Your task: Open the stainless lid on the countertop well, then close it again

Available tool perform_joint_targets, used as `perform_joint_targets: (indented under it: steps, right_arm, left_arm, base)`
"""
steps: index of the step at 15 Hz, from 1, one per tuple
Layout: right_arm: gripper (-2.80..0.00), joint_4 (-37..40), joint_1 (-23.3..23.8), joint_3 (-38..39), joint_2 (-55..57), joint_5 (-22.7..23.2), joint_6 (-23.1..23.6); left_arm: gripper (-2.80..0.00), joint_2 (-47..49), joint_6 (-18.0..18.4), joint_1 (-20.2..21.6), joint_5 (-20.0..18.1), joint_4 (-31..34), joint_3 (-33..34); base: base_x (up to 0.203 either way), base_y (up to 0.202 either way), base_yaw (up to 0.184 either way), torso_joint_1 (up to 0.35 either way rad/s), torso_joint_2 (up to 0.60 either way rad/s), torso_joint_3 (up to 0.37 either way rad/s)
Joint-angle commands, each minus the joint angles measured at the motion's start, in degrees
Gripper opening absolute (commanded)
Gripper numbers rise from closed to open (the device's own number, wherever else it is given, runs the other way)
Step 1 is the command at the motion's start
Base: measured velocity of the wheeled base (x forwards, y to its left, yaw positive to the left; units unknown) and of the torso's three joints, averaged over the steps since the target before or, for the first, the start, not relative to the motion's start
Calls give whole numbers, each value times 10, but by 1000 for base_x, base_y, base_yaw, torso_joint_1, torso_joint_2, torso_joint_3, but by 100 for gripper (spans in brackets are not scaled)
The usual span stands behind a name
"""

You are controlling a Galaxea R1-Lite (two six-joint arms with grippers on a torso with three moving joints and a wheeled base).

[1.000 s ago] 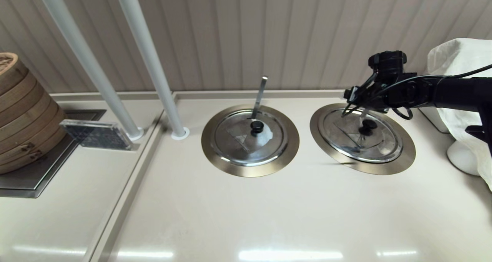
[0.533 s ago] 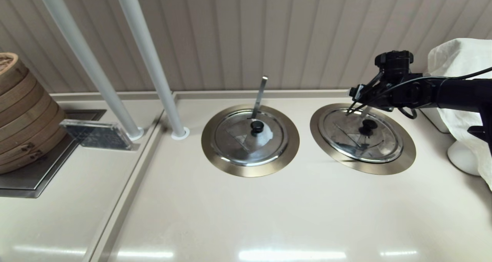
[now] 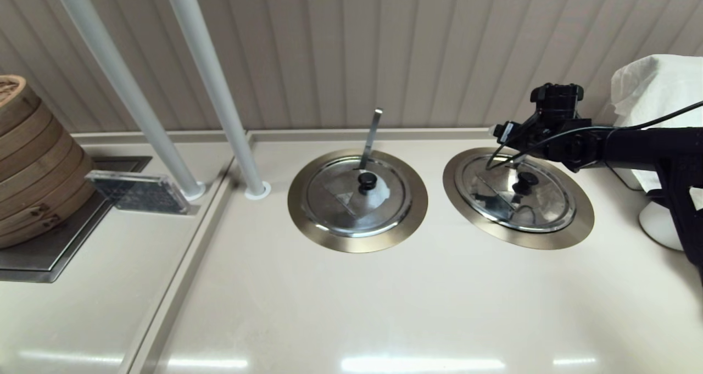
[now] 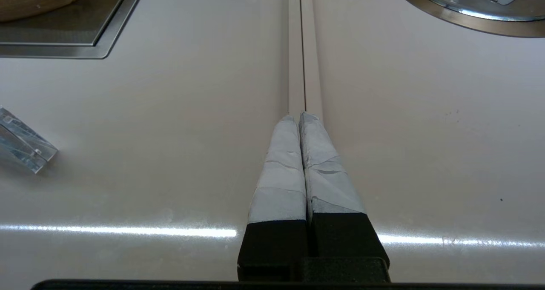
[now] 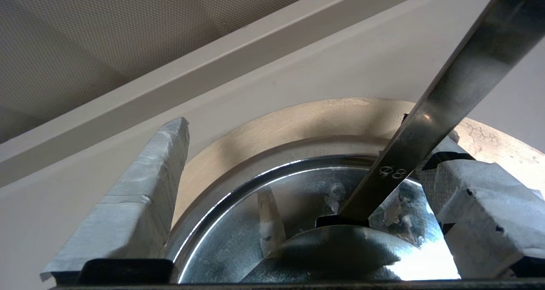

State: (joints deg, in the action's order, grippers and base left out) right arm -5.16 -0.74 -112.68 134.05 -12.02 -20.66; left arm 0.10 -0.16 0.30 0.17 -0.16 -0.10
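The stainless lid (image 3: pixel 541 204) lies flat on the right-hand countertop well, inside its bronze-tinted flange (image 3: pixel 576 228), with the black knob (image 3: pixel 525 182) at its middle. My right gripper (image 3: pixel 501 138) hovers over the lid's rear rim and is open. In the right wrist view its taped fingers (image 5: pixel 140 196) stand wide apart around the right gripper's gap (image 5: pixel 315 132), above the lid (image 5: pixel 230 234). The steel ladle handle (image 5: pixel 443 107) rises between them, close to one finger. My left gripper (image 4: pixel 298 116) is parked, shut and empty, over a counter seam.
The twin lid (image 3: pixel 357 195), with a whitish patch on its flap and an upright ladle handle (image 3: pixel 372 135), sits to the left. Two white poles (image 3: pixel 219 99) stand to the left of it. Bamboo steamers (image 3: pixel 33 160) are far left, and a white cloth-covered object (image 3: pixel 659 88) is far right.
My right wrist shifted a little right, then back left over the lid's rear rim, and the forearm swung lower. The lid stays flat. The left arm has not moved.
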Motion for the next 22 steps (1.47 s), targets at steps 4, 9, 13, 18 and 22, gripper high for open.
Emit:
perform_joint_targets:
  steps: [4, 9, 13, 18, 22]
  right_arm:
    - [0, -6, -12, 0, 8, 9, -3]
    - [0, -5, -13, 7, -15, -1, -5]
    - [0, 87, 0, 40, -93, -2, 11]
    - [0, 104, 0, 124, -254, 73, 21]
    - [0, 122, 0, 230, -449, 128, 76]
  left_arm:
    - [-280, 0, 0, 0, 0, 0, 0]
    - [-280, 0, 0, 0, 0, 0, 0]
    - [-280, 0, 0, 0, 0, 0, 0]
    - [-280, 0, 0, 0, 0, 0, 0]
    - [-280, 0, 0, 0, 0, 0, 0]
  base:
    - [0, 0, 0, 0, 0, 0]
    - [0, 0, 0, 0, 0, 0]
    - [0, 0, 0, 0, 0, 0]
    - [0, 0, 0, 0, 0, 0]
    - [0, 0, 0, 0, 0, 0]
